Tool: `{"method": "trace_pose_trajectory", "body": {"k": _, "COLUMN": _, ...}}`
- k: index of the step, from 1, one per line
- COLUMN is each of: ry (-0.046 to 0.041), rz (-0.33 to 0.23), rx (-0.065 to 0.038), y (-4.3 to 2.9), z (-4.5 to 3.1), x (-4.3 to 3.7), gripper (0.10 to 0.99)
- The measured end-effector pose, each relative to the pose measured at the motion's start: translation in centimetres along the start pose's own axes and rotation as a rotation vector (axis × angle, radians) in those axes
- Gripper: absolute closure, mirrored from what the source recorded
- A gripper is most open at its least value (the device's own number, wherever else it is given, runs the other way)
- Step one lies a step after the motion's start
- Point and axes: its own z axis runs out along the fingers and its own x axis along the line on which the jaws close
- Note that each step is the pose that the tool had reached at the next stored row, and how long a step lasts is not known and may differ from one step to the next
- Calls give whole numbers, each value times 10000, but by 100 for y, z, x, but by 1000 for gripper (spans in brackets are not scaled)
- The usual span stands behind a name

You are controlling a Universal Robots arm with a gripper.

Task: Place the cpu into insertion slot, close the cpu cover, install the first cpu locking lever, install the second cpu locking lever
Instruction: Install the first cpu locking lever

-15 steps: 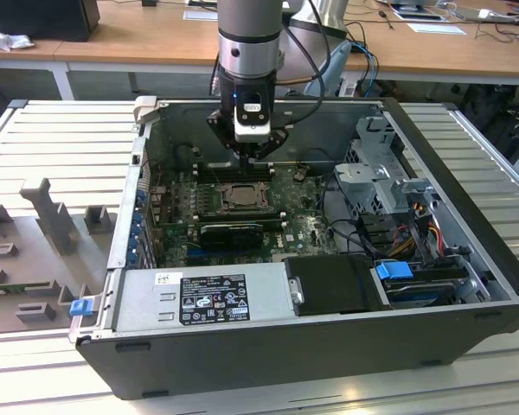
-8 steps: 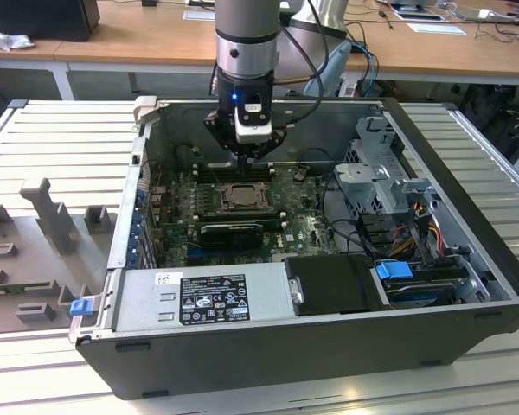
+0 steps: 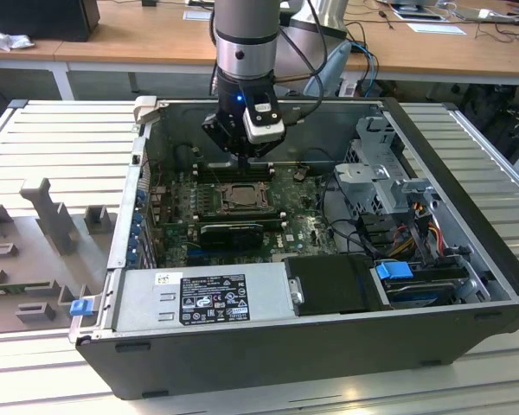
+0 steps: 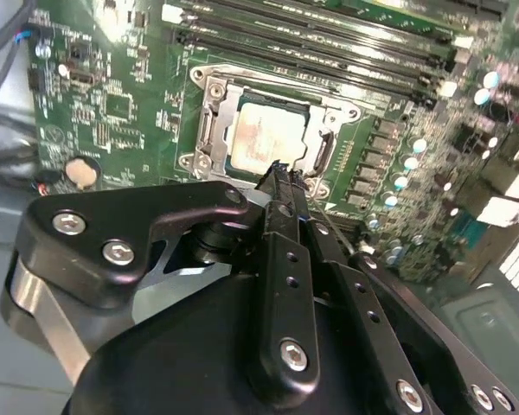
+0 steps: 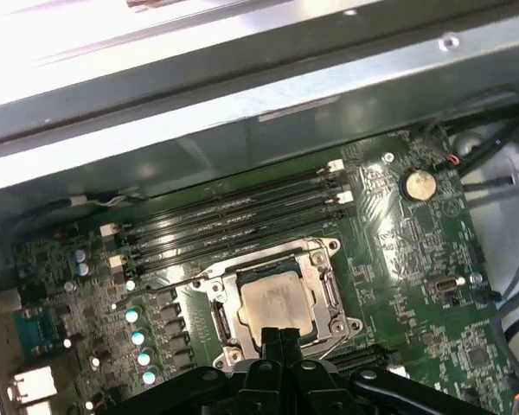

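On the table (image 3: 52,147): we see an open black computer case (image 3: 467,259) lying on its side, with its green circuit board (image 3: 303,229) facing up.
Arm: one robot arm (image 3: 242,43) hangs from above into the case, over the middle of the circuit board.
Tool: the tool (image 3: 245,160) has its two black fingers (image 5: 272,341) clenched together, and we see nothing between them. In the second wrist view the tool (image 4: 281,173) has its tip right at one edge of the insertion slot. We cannot tell whether it touches.
Cpu: the cpu (image 5: 279,304) sits in the insertion slot, its pale metal top facing up.
Insertion slot: the insertion slot (image 4: 322,151) is near the middle of the circuit board, just beside the long black memory slots (image 5: 233,220).
Cpu cover: the cpu cover (image 4: 277,91) lies flat over the slot, its square window framing the cpu.
Elsewhere: a grey power supply box (image 3: 208,298) lies along one long edge of the case, and a coin battery (image 5: 418,183) sits near a corner of the circuit board.
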Motion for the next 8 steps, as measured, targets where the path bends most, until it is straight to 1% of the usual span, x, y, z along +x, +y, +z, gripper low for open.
{"method": "trace_pose_trajectory", "body": {"k": 1, "ry": 3, "rz": -114, "rx": -2, "y": -2, "z": 0, "x": 6, "gripper": 980}}
{"method": "trace_pose_trajectory", "body": {"k": 4, "ry": 6, "rz": -186, "rx": -3, "y": -5, "z": 0, "x": 20, "gripper": 980}}
{"method": "trace_pose_trajectory", "body": {"k": 8, "ry": 28, "rz": -978, "rx": -17, "y": -6, "z": 1, "x": 22, "gripper": 980}}
